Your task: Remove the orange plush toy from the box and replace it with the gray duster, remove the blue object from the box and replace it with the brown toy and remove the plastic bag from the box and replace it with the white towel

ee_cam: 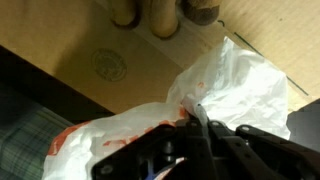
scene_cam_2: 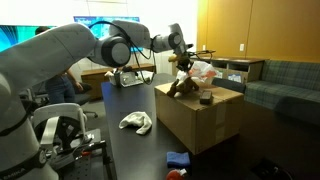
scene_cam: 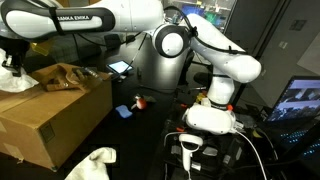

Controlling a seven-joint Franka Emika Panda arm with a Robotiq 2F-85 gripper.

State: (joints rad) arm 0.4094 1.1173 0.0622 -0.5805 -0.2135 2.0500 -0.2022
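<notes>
My gripper [ee_cam: 200,122] is shut on a fold of the white plastic bag [ee_cam: 240,80], which has orange-red print and hangs over the cardboard box [ee_cam: 80,40]. In both exterior views the gripper [scene_cam_2: 183,62] holds the bag [scene_cam_2: 203,72] above the box [scene_cam_2: 200,125]. The brown toy [scene_cam_2: 183,87] sprawls on top of the box [scene_cam: 50,115]. The blue object [scene_cam: 125,111] and the orange plush toy [scene_cam: 140,103] lie on the dark table beside the box. The white towel [scene_cam: 95,160] lies crumpled on the table. The gray duster lies on top of the box.
A bright-screened tablet [scene_cam: 120,68] lies behind the box. The arm's base [scene_cam: 210,115] stands beside the table with cables around it. A laptop screen [scene_cam: 300,100] glows at the edge. A sofa [scene_cam_2: 280,80] stands beyond the table.
</notes>
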